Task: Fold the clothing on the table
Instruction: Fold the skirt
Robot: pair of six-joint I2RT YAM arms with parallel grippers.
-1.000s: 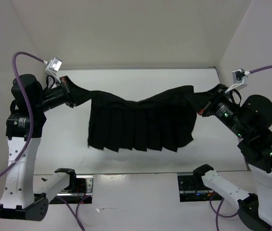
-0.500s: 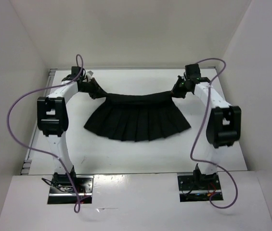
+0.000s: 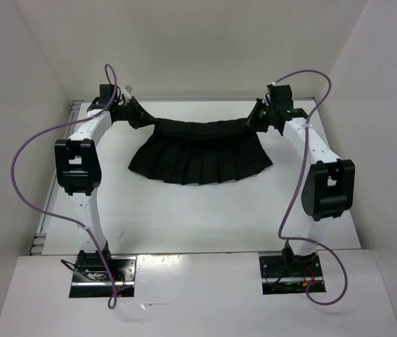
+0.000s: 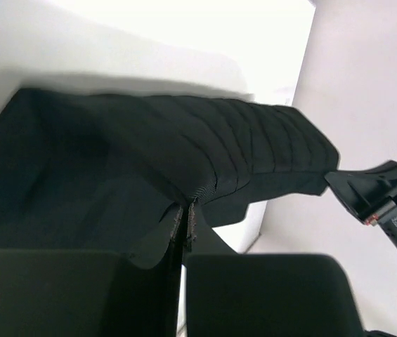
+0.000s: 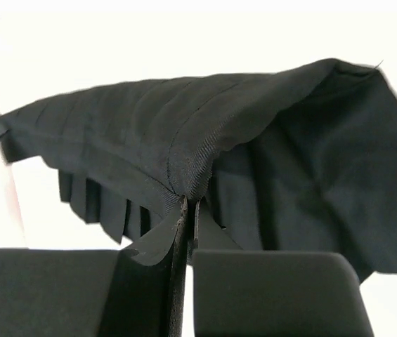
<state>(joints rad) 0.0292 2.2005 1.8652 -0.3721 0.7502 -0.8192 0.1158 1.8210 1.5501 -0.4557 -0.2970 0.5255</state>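
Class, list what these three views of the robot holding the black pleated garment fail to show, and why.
- Top view: where the left pincer and right pincer end and the clothing begins; black on black, too small.
- Top view: whether its lower edge touches the table; no side angle.
- Left wrist view: the clothing's near corner, hidden behind the pincer's blurred fingers.
- Right wrist view: the clothing's right end, cut by the frame edge.

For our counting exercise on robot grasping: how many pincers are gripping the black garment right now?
2. The left pincer pinches the clothing at its far-left corner; the right pincer pinches its far-right corner. No others are in view.
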